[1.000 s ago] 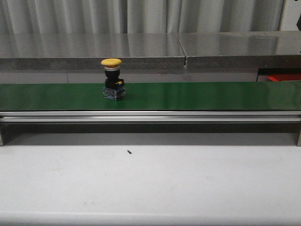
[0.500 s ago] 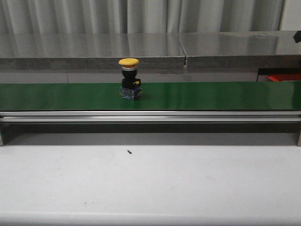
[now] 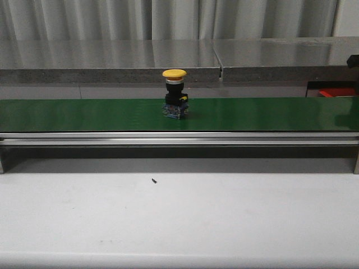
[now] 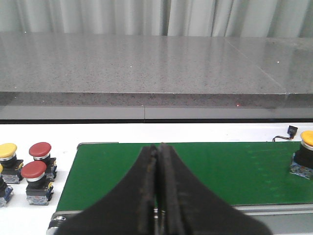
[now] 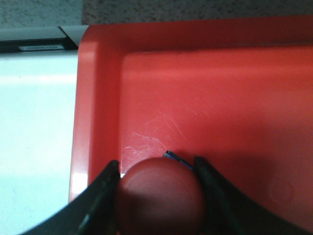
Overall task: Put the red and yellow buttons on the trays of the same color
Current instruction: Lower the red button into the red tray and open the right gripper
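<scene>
1. Nearest the right wrist camera, the right gripper (image 5: 159,196) is clamping a red button (image 5: 161,196) by its sides, holding it over the red tray (image 5: 234,93), close to the tray's corner wall.
2. The left gripper (image 4: 157,196) is hanging empty with its fingers pressed together above the near end of the green belt (image 4: 220,171).
3. Beside that belt end, spare red buttons (image 4: 36,169) and a yellow one (image 4: 7,152) are waiting on the white table (image 4: 29,215).
4. Farther off, a yellow button (image 3: 174,95) is standing upright on the belt, roughly mid-length.
5. It is looking light, rigid and top-heavy, with a smooth domed cap likely to slip; I would grip the squarer black body below the cap.
6. Compared with a second ago, the yellow button is riding farther right along the belt.
</scene>
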Robot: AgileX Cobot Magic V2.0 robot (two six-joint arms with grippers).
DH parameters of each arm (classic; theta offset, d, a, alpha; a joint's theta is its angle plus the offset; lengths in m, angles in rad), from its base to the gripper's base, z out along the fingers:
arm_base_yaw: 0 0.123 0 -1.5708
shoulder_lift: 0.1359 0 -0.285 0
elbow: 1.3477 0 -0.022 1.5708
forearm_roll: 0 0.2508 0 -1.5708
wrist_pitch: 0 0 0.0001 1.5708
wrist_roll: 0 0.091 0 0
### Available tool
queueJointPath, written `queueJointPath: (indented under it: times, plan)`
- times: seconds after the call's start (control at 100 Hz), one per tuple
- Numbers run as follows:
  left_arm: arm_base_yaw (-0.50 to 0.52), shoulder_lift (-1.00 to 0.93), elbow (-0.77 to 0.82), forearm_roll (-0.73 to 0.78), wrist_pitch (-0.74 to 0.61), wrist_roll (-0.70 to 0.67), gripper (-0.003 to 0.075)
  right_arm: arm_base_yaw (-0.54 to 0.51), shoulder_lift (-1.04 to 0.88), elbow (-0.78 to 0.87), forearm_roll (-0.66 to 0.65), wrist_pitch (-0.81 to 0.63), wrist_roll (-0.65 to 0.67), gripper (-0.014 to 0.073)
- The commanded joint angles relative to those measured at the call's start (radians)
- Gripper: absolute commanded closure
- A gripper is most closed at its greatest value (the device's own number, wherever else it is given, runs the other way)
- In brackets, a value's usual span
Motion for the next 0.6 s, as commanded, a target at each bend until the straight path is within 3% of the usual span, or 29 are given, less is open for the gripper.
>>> queueJointPath:
  times: [0.0, 0.14, 0.28, 0.59]
  plan:
    - [-0.006, -0.001, -0.028, -0.022, -0.05, -0.001, 0.0739, -0.009, -0.082, -0.045, 0.017, -0.041, 0.002, 0.0127]
    - [-0.006, -0.001, -0.028, -0.024, -0.05, -0.001, 0.0739, -0.009, -0.115, -0.045, 0.017, -0.043, 0.002, -0.0074]
    - [-0.006, -0.001, -0.028, -0.024, -0.05, -0.001, 0.0739, -0.009, -0.172, -0.045, 0.017, -0.027, 0.002, -0.0059]
    - [-0.006, -0.001, -0.028, -0.024, -0.05, -0.001, 0.0739, 0.002, -0.336, -0.044, 0.018, 0.223, -0.003, -0.0059]
